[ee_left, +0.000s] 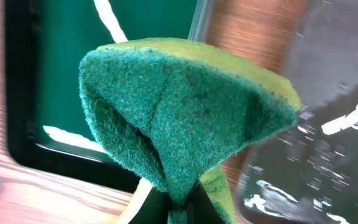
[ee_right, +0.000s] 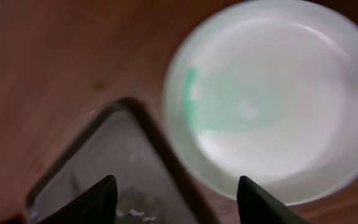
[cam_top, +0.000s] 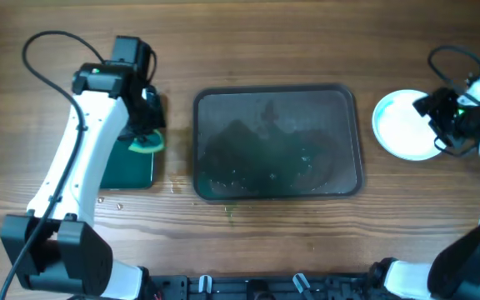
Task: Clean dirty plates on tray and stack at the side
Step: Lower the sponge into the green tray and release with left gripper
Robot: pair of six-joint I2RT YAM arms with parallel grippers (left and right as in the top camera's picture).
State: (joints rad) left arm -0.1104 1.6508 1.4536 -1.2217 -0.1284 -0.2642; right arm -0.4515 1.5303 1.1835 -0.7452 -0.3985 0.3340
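A white plate (cam_top: pixel 402 125) with a faint teal smear lies on the table right of the large dark tray (cam_top: pixel 277 143); whether other plates lie under it I cannot tell. It fills the upper right of the right wrist view (ee_right: pixel 272 106). My right gripper (ee_right: pixel 176 193) is open and empty, above the plate. My left gripper (ee_left: pixel 182 208) is shut on a green sponge (ee_left: pixel 185 106), held over the small black tray with green inside (cam_top: pixel 132 162). The sponge also shows in the overhead view (cam_top: pixel 147 144).
The large tray carries green specks and wet smears (cam_top: pixel 307 158). A few small crumbs (cam_top: pixel 111 200) lie on the wood in front of the small black tray. Cables (cam_top: pixel 44 50) loop behind the left arm.
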